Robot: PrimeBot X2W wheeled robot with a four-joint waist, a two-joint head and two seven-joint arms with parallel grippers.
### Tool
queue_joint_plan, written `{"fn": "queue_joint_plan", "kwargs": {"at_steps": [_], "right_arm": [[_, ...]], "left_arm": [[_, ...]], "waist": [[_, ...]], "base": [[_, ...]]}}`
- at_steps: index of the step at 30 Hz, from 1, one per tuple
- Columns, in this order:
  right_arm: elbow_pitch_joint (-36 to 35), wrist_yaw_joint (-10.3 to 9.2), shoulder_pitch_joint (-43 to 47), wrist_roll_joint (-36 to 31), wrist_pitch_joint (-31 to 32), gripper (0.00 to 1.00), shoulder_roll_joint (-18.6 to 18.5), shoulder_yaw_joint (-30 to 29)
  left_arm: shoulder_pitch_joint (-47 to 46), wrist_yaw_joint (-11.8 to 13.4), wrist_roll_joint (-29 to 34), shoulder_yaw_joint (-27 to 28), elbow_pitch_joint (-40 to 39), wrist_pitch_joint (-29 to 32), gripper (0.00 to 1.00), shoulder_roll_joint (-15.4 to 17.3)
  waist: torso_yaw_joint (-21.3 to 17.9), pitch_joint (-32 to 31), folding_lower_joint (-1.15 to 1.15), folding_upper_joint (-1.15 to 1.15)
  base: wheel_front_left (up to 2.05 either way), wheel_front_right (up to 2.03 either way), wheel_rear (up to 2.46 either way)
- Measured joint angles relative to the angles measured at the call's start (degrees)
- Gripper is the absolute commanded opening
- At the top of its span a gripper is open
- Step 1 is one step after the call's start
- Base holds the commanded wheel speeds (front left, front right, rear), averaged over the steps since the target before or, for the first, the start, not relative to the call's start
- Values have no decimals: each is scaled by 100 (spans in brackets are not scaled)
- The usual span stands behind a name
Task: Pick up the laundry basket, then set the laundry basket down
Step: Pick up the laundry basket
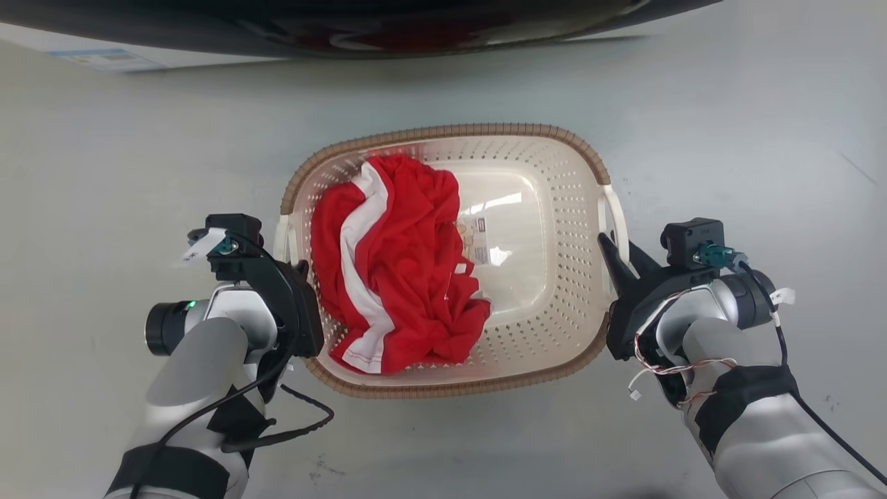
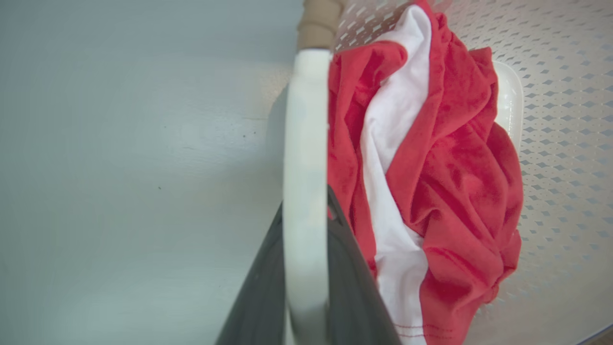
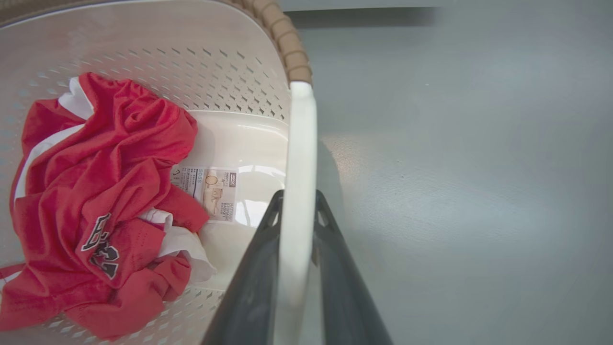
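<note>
Head view: laundry basket (image 1: 554, 208) lies centred on the grey floor (image 1: 727, 138) between both arms; whether it rests or is lifted, cannot tell. Cream-white plastic, rounded-rectangular, walls perforated in regular rows, bottom smooth and glossy, rim brown with a ribbed woven look.

Rectangular paper label (image 3: 210, 191) is stuck on the bottom: a small line drawing and printed lines, too small to read.

Crumpled red-and-white jersey (image 1: 402, 263) fills the basket's left half. It is mesh-textured with a broad white stripe; its dark block lettering (image 3: 100, 244) edged in white is folded and not legible.

Left hand (image 2: 305, 201): dark tapered fingers clenched on either side of the smooth white left handle (image 2: 306, 120).

Right hand (image 3: 298, 194): likewise clenched on the right handle (image 3: 300, 134).
</note>
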Motion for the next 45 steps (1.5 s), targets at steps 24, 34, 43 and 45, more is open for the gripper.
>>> {"fn": "queue_joint_plan", "kwargs": {"at_steps": [24, 34, 43, 45], "right_arm": [[810, 96, 54, 357, 561, 0, 119, 158], [935, 100, 284, 594, 888, 0, 146, 274], [978, 101, 513, 875, 1296, 0, 160, 367], [985, 101, 555, 931, 1406, 0, 165, 388]], "left_arm": [[209, -54, -396, 53, 590, 657, 0, -143], [370, -93, -602, 48, 688, 1113, 0, -154], [544, -93, -684, 35, 745, 1594, 0, -158], [586, -93, -716, 36, 760, 1712, 0, -158]], "waist": [[0, -1356, -1, 0], [21, -2041, -1, 0], [53, -2677, -1, -1], [55, -2820, -1, -1]], "base": [[0, 0, 0], [0, 0, 0], [0, 0, 0], [0, 0, 0]]}}
